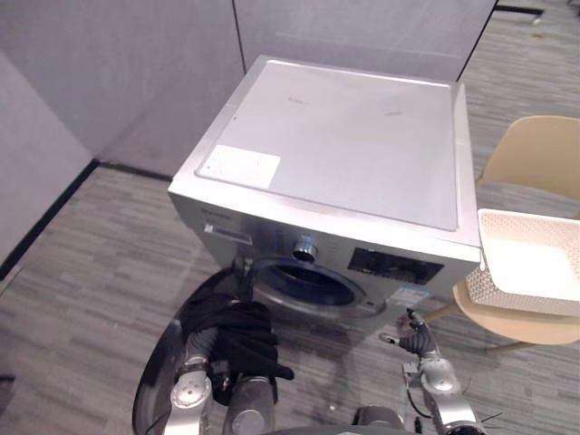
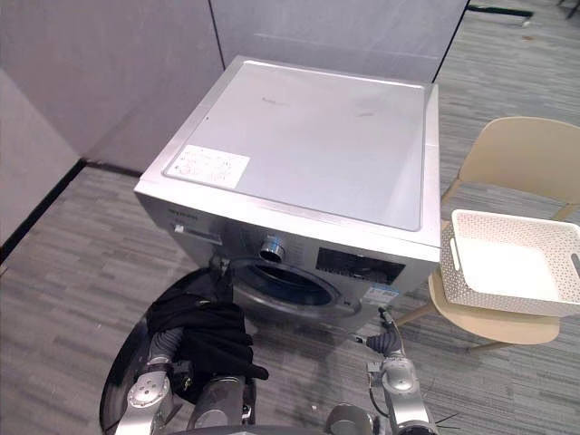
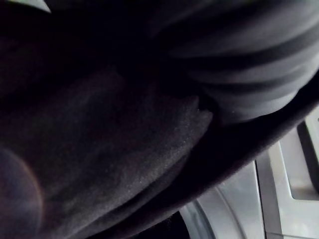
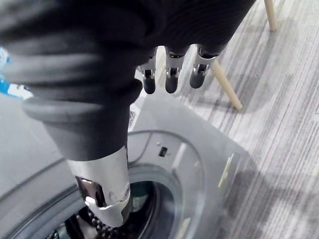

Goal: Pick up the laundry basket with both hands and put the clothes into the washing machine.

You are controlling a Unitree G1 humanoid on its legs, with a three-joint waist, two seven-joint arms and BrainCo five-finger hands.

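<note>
- Chair (image 1: pixel 535 154): beige, with a curved back and pale legs (image 4: pixel 227 84), standing at the right on the floor.
- Floor (image 1: pixel 100 263): grey carpet with fine stripes.
- Wall panels (image 1: pixel 118 63): plain grey, at the back and the left.
- Skirting (image 1: pixel 45 220): black, along the foot of the left panel.

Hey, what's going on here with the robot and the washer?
The robot's left hand is buried in a bundle of black clothes at the open mouth of the silver washing machine. Its right hand hangs open and empty nearby. The white laundry basket sits empty on a beige chair beside it.
</note>
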